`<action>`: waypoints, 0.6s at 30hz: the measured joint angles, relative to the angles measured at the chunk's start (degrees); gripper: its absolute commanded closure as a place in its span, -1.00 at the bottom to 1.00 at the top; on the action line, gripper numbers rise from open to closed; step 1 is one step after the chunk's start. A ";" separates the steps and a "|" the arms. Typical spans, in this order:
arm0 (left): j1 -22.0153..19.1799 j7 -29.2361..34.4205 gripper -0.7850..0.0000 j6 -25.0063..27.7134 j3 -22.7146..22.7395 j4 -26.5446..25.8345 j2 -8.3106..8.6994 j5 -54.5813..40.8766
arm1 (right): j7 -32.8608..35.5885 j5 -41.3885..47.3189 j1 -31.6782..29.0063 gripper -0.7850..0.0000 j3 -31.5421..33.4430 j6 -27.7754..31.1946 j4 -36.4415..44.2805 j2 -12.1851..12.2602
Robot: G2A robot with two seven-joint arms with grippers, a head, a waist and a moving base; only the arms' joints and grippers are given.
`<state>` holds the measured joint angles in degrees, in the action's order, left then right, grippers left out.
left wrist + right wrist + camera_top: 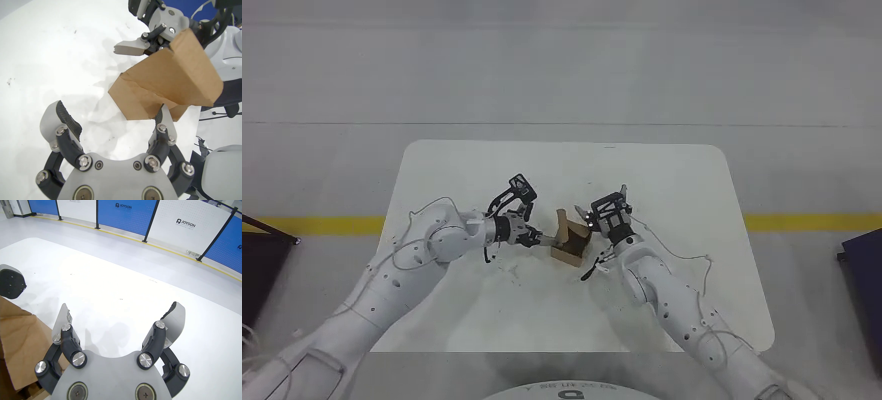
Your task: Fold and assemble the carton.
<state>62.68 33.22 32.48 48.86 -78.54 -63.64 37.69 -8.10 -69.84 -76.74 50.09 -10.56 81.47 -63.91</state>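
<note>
The carton (570, 240) sits near the middle of the white table (672, 180), between the two grippers. It is plain brown cardboard, only partly folded. In the left wrist view (166, 85) its walls lean at an angle and one broad flap juts out over them. From above, its top stands open with one panel sticking up. Its inside is in shade, and I cannot tell whether anything lies in it.

The left gripper (111, 108) is on one side of the carton with its fingers spread wide. One fingertip (163, 115) meets the carton's lower edge just under the flap. The other finger stands apart over bare table, so nothing is pinched.

The right gripper (121, 308) is on the carton's other side, also spread wide, holding nothing and looking out over bare table. The carton (19, 336) lies just beside one of its fingers. I cannot tell whether they touch.
</note>
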 measured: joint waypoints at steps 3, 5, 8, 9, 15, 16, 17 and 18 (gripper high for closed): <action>2.11 0.88 -1.00 0.21 1.97 -2.10 0.80 -0.90 | -1.54 0.56 -0.45 -1.00 1.12 -0.26 0.04 -0.14; 3.48 1.01 -1.00 0.39 3.66 -3.49 1.31 -2.58 | -2.37 1.30 -1.15 -1.00 2.26 -0.31 0.50 -0.09; 5.27 2.18 -1.00 1.54 6.82 -6.19 2.16 -7.22 | -3.61 2.89 -3.49 -1.00 5.07 -0.26 1.85 0.34; 5.77 2.91 -1.00 2.14 7.96 -7.27 2.43 -9.88 | -3.83 2.92 -4.67 -1.00 6.24 -0.24 2.39 0.59; 6.22 9.50 -1.00 0.15 9.98 -10.30 2.80 -29.62 | -3.29 0.96 -11.00 -1.00 10.99 0.03 5.21 1.77; 6.00 11.01 -0.98 -1.10 9.72 -10.43 2.74 -32.64 | -3.06 0.61 -11.84 -1.00 11.53 0.17 5.62 1.90; 5.73 12.37 -0.91 -2.36 9.39 -10.49 2.64 -35.64 | -2.84 0.28 -12.60 -1.00 12.02 0.31 6.04 2.02; 5.30 13.92 -0.91 -3.76 8.89 -10.29 2.47 -39.38 | -2.66 0.01 -13.48 -1.00 12.62 0.50 6.61 2.14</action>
<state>67.98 47.14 28.72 57.75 -88.84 -61.17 -1.69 -10.76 -69.83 -90.23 62.71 -10.05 88.08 -61.77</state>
